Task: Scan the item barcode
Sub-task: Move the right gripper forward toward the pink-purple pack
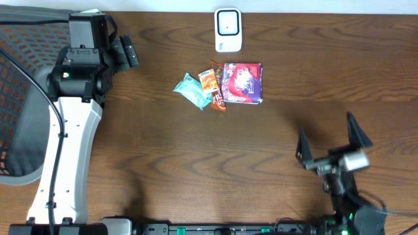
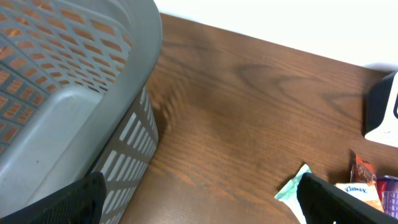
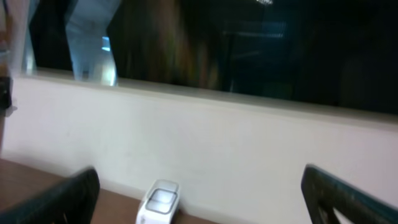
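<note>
Both sets of jaws are spread wide and hold nothing: your left arm [image 1: 70, 130] sits at the far left beside the grey basket [image 1: 16, 91], and your right arm [image 1: 339, 171] at the near right. The snack packets [image 1: 222, 83] lie clustered mid-counter [image 1: 196, 163], well apart from both arms. They are just on the near side of the white scanner [image 1: 228, 30] at the far edge.

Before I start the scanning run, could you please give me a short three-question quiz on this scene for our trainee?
1. Multiple choice: the white scanner stands A) beyond the snack packets, at the far edge of the table; B) among them; C) at the near edge.
2. True or false: the grey basket sits on the robot's left.
3. Which colour packet lies nearest the basket?
Key: 1 A. 2 True. 3 The teal packet.
</note>
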`<control>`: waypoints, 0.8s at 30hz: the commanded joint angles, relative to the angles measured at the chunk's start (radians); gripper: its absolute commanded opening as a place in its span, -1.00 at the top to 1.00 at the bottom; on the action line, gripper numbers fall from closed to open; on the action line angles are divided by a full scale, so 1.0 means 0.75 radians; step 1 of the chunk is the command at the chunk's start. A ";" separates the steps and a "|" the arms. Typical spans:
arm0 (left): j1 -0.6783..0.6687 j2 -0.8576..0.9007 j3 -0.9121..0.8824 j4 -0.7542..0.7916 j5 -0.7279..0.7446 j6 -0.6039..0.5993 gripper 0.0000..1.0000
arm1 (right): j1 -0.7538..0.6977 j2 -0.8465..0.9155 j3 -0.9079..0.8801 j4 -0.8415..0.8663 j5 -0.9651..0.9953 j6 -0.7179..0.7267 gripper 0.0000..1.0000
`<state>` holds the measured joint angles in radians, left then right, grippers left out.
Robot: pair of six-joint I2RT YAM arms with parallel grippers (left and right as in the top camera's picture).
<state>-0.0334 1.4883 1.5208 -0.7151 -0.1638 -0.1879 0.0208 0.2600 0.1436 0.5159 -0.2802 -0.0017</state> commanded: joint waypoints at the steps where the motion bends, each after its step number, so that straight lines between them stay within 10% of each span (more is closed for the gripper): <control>1: 0.007 0.011 0.002 -0.004 -0.017 -0.021 -0.95 | -0.009 0.250 0.253 -0.167 -0.024 -0.035 -0.99; 13: 0.007 0.011 0.002 -0.004 -0.017 -0.021 -0.96 | 0.002 1.055 0.667 -0.205 -0.927 0.047 -0.99; 20: 0.007 0.011 0.002 -0.004 -0.017 -0.021 -0.96 | 0.066 1.287 0.704 0.137 -0.950 0.442 -0.99; 24: 0.007 0.011 0.002 -0.004 -0.017 -0.021 -0.96 | 0.093 1.315 0.860 -0.062 -0.842 0.452 -0.98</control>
<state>-0.0334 1.4887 1.5208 -0.7158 -0.1638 -0.1879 0.0734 1.2404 0.6823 0.5488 -0.9466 0.2592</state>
